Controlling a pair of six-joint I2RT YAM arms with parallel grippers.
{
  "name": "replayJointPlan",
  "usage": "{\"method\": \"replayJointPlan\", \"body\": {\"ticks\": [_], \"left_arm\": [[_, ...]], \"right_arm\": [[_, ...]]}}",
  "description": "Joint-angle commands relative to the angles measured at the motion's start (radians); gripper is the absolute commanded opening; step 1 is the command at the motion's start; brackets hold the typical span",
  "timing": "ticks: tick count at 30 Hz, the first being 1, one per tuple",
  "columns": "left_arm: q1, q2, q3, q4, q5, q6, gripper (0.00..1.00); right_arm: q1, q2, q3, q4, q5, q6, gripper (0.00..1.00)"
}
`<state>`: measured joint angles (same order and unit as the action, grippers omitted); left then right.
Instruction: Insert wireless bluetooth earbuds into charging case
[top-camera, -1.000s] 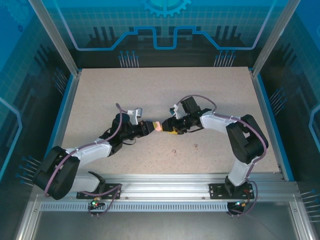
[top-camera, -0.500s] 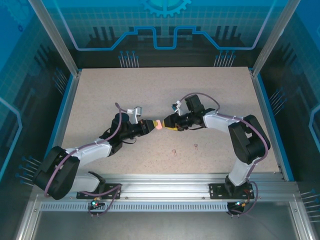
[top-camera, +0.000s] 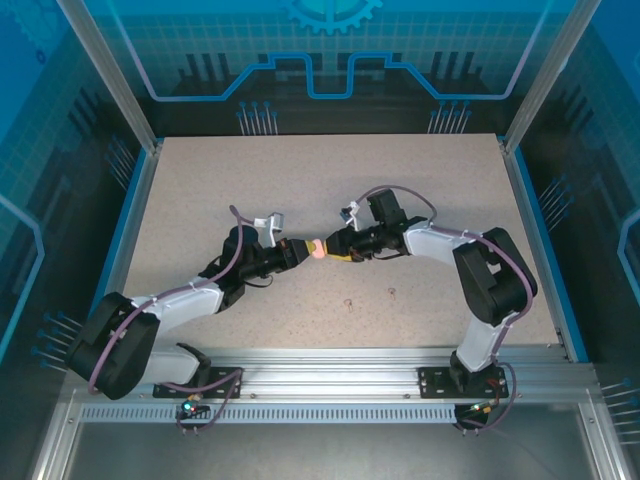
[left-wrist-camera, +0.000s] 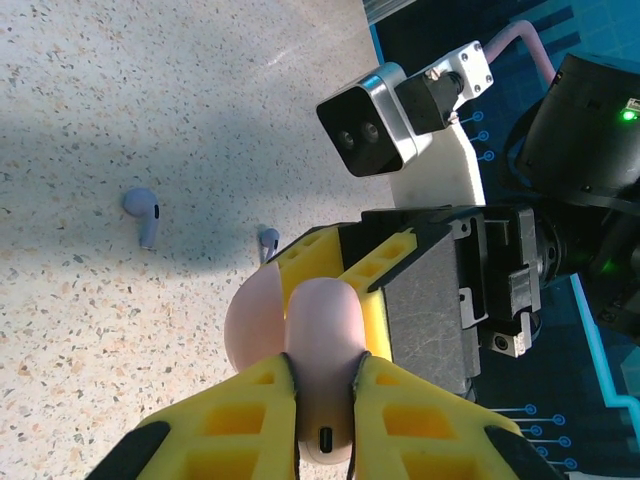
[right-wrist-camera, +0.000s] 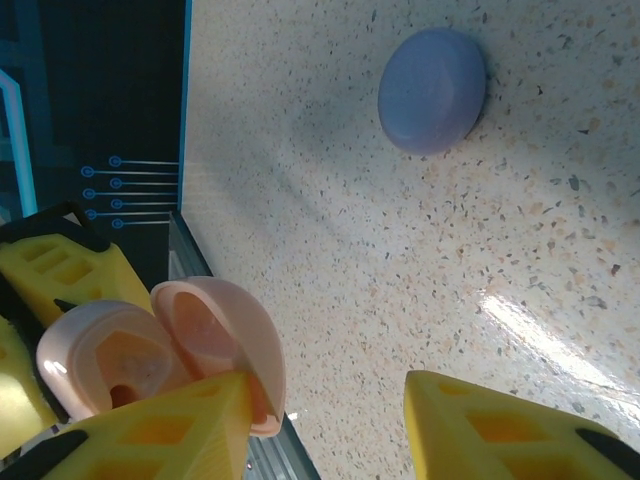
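Note:
A pink charging case (left-wrist-camera: 322, 320) hangs above the table, and my left gripper (left-wrist-camera: 322, 368) is shut on its base. Its lid (left-wrist-camera: 250, 322) is swung open. In the top view the case (top-camera: 316, 251) sits between the two grippers at mid-table. My right gripper (right-wrist-camera: 325, 425) is open, one finger (right-wrist-camera: 170, 430) against the rim of the lid (right-wrist-camera: 235, 350) and the other well clear. Two lavender earbuds (left-wrist-camera: 143, 213) (left-wrist-camera: 268, 240) lie on the table below the case.
A shut lavender case (right-wrist-camera: 432, 90) lies flat on the speckled table beyond my right gripper. The right wrist's camera block (left-wrist-camera: 390, 125) looms close behind the pink case. Blue rails (top-camera: 527, 230) edge the table on both sides.
My right gripper has shifted slightly left and back toward the pink case, and its jaws have narrowed. The left gripper keeps holding the case in nearly the same spot.

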<state>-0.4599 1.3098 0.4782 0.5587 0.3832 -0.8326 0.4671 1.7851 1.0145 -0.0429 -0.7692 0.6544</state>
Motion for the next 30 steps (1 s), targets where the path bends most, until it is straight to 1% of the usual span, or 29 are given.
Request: {"method": "replayJointPlan", "body": {"ticks": [1,3,6,7,9,12,19,26,30], "left_arm": [[0.004,0.003,0.014,0.04,0.025,-0.007,0.0],[0.004,0.003,0.014,0.04,0.024,-0.007,0.0],[0.003,0.006,0.014,0.042,0.024,-0.007,0.0],[0.003,0.006,0.015,0.043,0.025,-0.007,0.0],[0.004,0.009,0.014,0.044,0.025,-0.007,0.0],[0.003,0.015,0.011,0.051,0.026,-0.011,0.0],[0.004,0.04,0.007,0.061,0.021,-0.014,0.0],[0.001,0.113,-0.005,0.081,0.006,-0.02,0.0],[0.003,0.107,-0.015,0.074,-0.012,-0.016,0.0]], "right_arm": [[0.015,0.027,0.034,0.005,-0.021,0.001,0.42],[0.015,0.028,0.036,0.004,-0.023,0.001,0.39],[0.015,0.029,0.041,-0.002,-0.022,-0.002,0.29],[0.015,0.029,0.042,-0.002,-0.026,-0.002,0.28],[0.015,0.032,0.045,0.0,-0.03,0.0,0.29],[0.016,0.034,0.052,0.003,-0.038,0.004,0.32],[0.021,0.045,0.055,-0.001,-0.038,0.002,0.32],[0.024,0.064,0.049,-0.014,-0.013,0.003,0.32],[0.027,0.06,0.051,-0.053,0.007,-0.012,0.33]]}}
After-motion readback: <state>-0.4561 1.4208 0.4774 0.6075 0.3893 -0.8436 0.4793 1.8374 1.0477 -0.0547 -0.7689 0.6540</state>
